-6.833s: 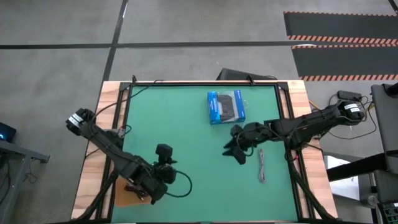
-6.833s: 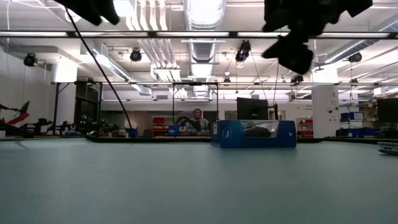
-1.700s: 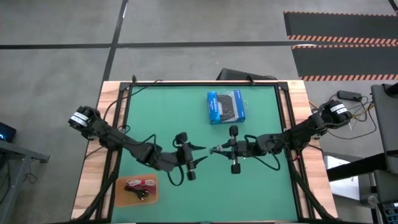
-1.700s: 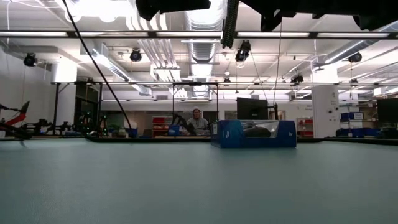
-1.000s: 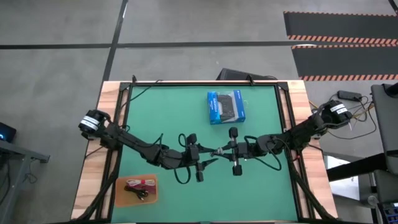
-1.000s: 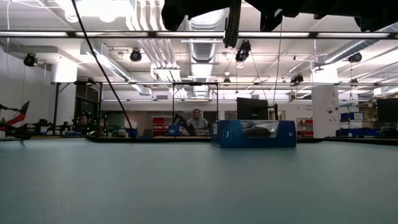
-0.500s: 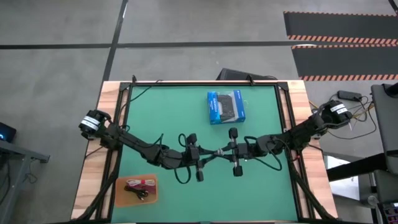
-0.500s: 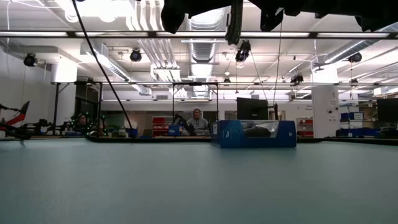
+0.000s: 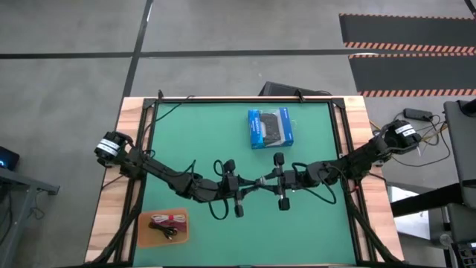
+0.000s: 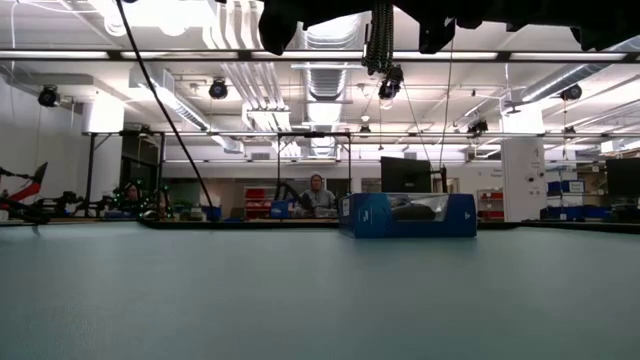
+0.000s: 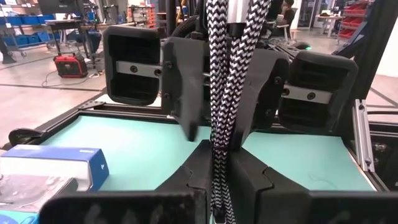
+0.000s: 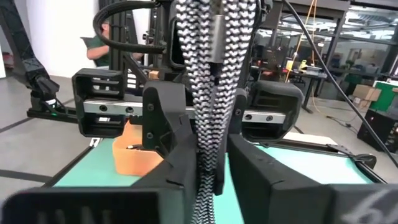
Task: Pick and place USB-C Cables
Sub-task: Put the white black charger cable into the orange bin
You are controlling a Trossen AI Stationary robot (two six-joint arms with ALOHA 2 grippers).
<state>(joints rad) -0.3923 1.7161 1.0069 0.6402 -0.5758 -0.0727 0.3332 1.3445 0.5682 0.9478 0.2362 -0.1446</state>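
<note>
A black-and-white braided cable (image 9: 260,182), folded into several strands, hangs high over the table's middle. Both grippers meet on it. My left gripper (image 9: 255,184) reaches in from the table's left, my right gripper (image 9: 265,181) from the right, tip to tip. In the low view the cable (image 10: 380,40) dangles from the dark grippers at the top edge. An orange tray (image 9: 163,227) at the near left holds a red cable (image 9: 168,219) and a black cable (image 9: 169,231). My left gripper pinches the folded strands (image 11: 219,146) between its two fingers, coming level from the table's left and lying across the cable. The bundle runs upright, clear of the table. My right gripper has the same bundle (image 12: 208,158) between its fingers, level from the right, across the strands, a silver plug (image 12: 216,31) above.
A blue-and-black packaged box (image 9: 269,128) lies on the green mat (image 9: 201,141) toward the far edge, also seen in the low view (image 10: 405,215). Black frame rails (image 9: 338,141) run along the mat's sides. Beyond the table, a person sits in the room.
My left gripper has shut its fingers on the cable that my right gripper holds out over the table's middle. Both arms have risen, the left one also moving toward the middle, and the cable is now lifted clear.
</note>
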